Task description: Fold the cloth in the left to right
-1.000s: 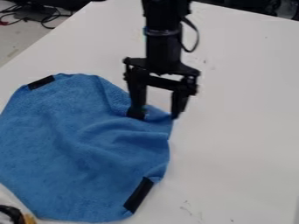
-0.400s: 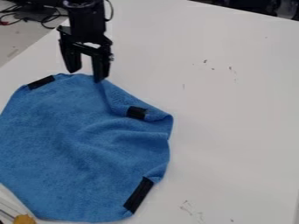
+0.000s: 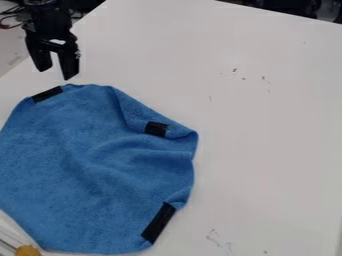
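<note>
The gripper [image 3: 56, 73] hangs at the upper left, just above the black-taped upper-left corner of the blue cloth [image 3: 80, 170]. Its two fingers stand apart with nothing between them. The cloth lies spread over the left half of the table, with wrinkles across its middle. Its upper-right corner is folded inward, showing a black tape patch [image 3: 157, 129] on the flap. Another black strip [image 3: 159, 222] marks the lower-right edge, and one more [image 3: 47, 94] the upper-left corner.
The white table [image 3: 274, 130] carries a few small dark marks. A yellow-orange object [image 3: 27, 250] lies at the bottom left edge. Cables and dark equipment are behind the table at the top left.
The gripper has moved from over the folded corner leftward and up to the far left, its fingers apart throughout. The cloth has kept its shape. The yellow-orange object at the bottom left has shifted slightly.
</note>
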Motion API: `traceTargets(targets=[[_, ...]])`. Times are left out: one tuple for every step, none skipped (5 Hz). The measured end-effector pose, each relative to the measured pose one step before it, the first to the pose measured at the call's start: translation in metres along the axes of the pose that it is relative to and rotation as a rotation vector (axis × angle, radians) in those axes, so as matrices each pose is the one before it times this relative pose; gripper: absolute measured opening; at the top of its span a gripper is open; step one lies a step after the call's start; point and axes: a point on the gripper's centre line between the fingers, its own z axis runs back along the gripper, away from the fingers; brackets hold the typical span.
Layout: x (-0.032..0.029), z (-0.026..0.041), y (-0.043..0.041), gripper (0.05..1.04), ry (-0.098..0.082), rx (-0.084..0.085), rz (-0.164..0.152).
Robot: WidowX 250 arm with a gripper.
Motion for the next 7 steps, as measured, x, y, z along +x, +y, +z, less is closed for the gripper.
traceTargets(targets=[[-0.00206, -0.01467, 0.02549, 0.999, -0.0329, -0.0151, -0.0226], [-0.00167, -0.00796, 0.00451, 0.999, -0.0197, -0.0072, -0.0136], [-0.0038, -0.00645, -0.00224, 0.999, 0.0139, -0.0056, -0.0189], [-0.00383, -0.01038, -0.00419, 0.999, 0.0014, -0.005, -0.0287], [0.00121, -0.00782, 0.00147, 0.999, 0.026, -0.0052, -0.0104], [0.00033, -0.00453, -0.00132, 0.956, -0.0052, 0.0119, -0.0006], [-0.00003, -0.0017, -0.00118, 0.677, -0.0171, 0.0219, 0.003]])
